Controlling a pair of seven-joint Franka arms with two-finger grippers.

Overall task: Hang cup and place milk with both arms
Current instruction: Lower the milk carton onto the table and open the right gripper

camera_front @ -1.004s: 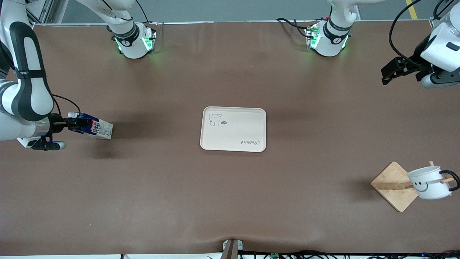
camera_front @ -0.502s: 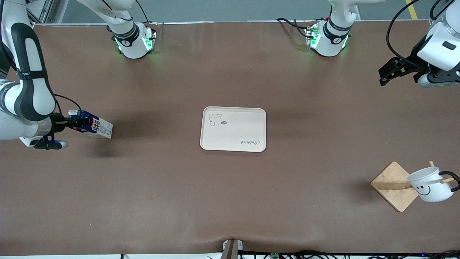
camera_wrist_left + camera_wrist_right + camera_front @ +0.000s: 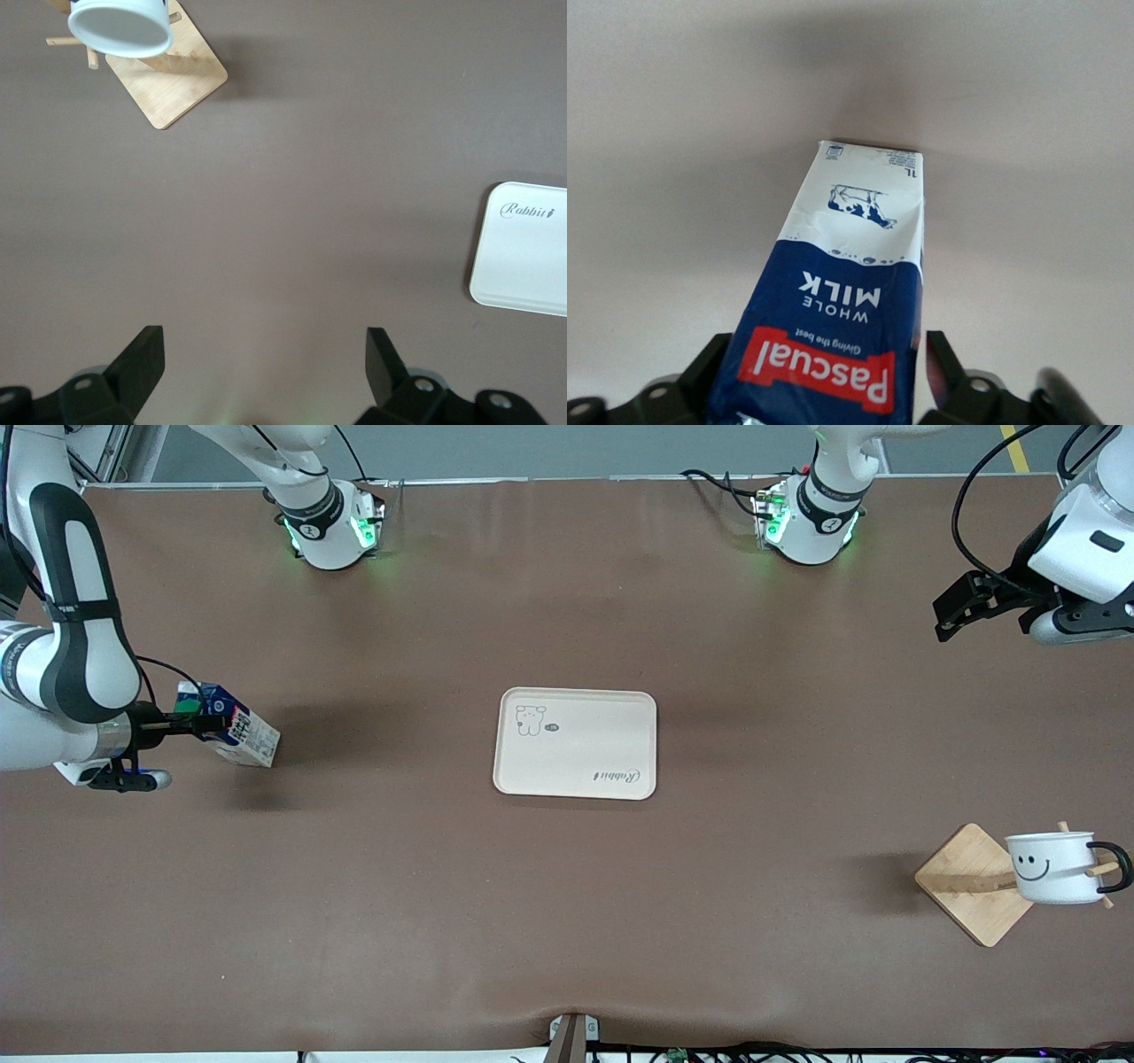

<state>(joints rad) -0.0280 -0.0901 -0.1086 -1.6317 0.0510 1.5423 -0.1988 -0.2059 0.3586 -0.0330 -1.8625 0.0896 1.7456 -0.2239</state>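
— While the enamel cup (image 3: 1052, 866) already hung on the wooden rack (image 3: 973, 883) at the left arm's end, which step remained?

— Placing the milk (image 3: 232, 729). The right gripper (image 3: 205, 725) was open around the tilted, glossy gable-top carton at the desk's (image 3: 567, 921) other end; next probably came carrying it to the smooth cream tray (image 3: 575, 742).

— And the left gripper (image 3: 959, 607)?

— Jaws spread, empty, waiting above the desk.

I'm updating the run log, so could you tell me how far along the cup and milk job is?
Done: the cup hangs on the wooden rack, and the left gripper is open, up over bare table. Under way: the right gripper is open around the milk at the right arm's end. Left: the tray holds no milk yet.
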